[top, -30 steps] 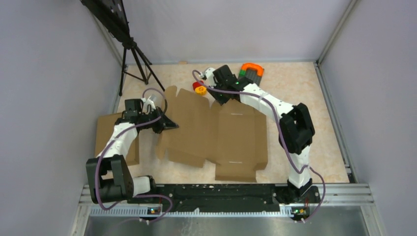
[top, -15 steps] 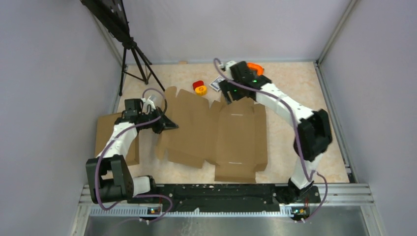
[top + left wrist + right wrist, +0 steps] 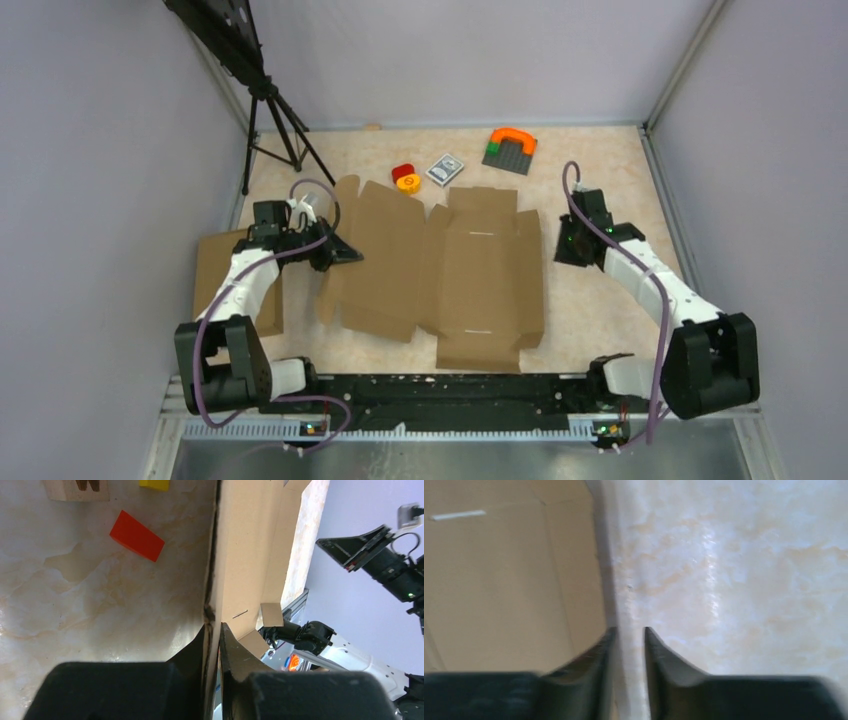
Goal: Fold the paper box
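The likeliest trouble is at the left gripper (image 3: pixel 212 626). Its jaws are pinched shut on the thin left edge of the paper box (image 3: pixel 440 270), a plain brown die-cut cardboard sheet with flaps and tabs. A grip that narrow could let the sheet slip out once the panel is swung up. A pull off the score line could also crease or tear the flap.

The right gripper (image 3: pixel 629 630) hangs low over the marbled beige worktop (image 3: pixel 600 180), just beside the sheet's right edge. Its jaws stand slightly apart and hold nothing. That edge lies flat, so I judge the jaws may fail to get under it and shove the whole sheet leftward instead, buckling it against the left grip.

A small red-and-yellow piece (image 3: pixel 405 178) sits close to the sheet's far edge, and a rising flap could knock it. Another brown cardboard box (image 3: pixel 215 270) lies under the left arm and limits room on that side.

The paper box lies spread open in the middle of the worktop, between the two arms. It has not been folded at all. There is a broad right panel with two pale slits, a left panel with notched flaps, and tabs at the near and far ends. The left part is raised well off the worktop where it is pinched.
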